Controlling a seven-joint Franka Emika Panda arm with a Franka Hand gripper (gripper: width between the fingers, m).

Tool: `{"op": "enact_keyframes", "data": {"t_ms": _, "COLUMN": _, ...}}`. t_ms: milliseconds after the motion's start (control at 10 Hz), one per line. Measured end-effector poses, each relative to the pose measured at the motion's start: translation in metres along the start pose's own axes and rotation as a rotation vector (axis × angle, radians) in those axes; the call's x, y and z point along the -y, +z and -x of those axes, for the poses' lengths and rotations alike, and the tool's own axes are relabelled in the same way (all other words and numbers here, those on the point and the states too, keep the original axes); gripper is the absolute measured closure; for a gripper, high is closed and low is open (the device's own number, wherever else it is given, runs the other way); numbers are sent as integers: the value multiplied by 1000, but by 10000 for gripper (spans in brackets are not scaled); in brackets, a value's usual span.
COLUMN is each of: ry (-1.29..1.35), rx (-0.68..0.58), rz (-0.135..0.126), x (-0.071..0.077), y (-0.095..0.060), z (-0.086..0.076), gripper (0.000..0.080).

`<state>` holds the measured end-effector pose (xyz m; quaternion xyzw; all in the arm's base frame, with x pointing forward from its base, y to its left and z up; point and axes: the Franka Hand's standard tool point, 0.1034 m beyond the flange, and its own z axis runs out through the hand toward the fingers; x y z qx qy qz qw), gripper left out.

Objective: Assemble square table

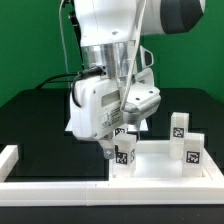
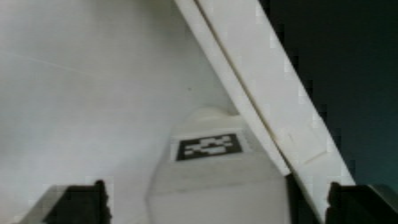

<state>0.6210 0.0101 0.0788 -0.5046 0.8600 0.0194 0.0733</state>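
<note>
The square table's panel (image 1: 150, 165) lies flat at the near side of the black work surface, toward the exterior view's right, pressed into the corner made by the long white border rails (image 1: 60, 185). On it, at the corner under my wrist, a tagged leg (image 1: 124, 153) stands upright. In the wrist view that same leg (image 2: 214, 160) sits between my two fingertips (image 2: 80, 205), its tag facing the camera, with clear space on either side. So my gripper (image 1: 118, 150) is spread wide and has hold of nothing; the leg stands on its own.

I judge that I am at the end of seating this leg in its corner socket. The next move calls for lifting straight up, without brushing the leg and tipping it, then going for another leg. Two more tagged legs (image 1: 186, 140) wait upright near the panel's far right edge in the exterior view.

Much is hard to tell. The leg's base is too small to judge in the exterior view, and the wrist view is blurred and shows only the leg's top, so I cannot say whether the leg is fully screwed home or merely resting. I see a fourth leg just behind this one. The panel's other sockets are too small to make out.
</note>
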Motion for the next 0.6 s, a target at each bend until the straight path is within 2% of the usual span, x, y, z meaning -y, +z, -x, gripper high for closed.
{"op": "enact_keyframes", "data": {"t_ms": 200, "ry": -40, "rx": 25, "rz": -4, "x": -11, "y": -23, "z": 7, "gripper": 158}}
{"op": "enact_keyframes", "data": {"t_ms": 300, "ry": -60, "rx": 47, "rz": -10, "x": -14, "y": -42, "z": 13, "gripper": 151}}
{"op": "enact_keyframes", "data": {"t_ms": 400, "ry": -82, "rx": 61, "rz": 0, "x": -15, "y": -53, "z": 17, "gripper": 151}}
{"op": "enact_keyframes", "data": {"t_ms": 600, "ry": -85, "rx": 54, "rz": 0, "x": -16, "y": -47, "z": 16, "gripper": 151}}
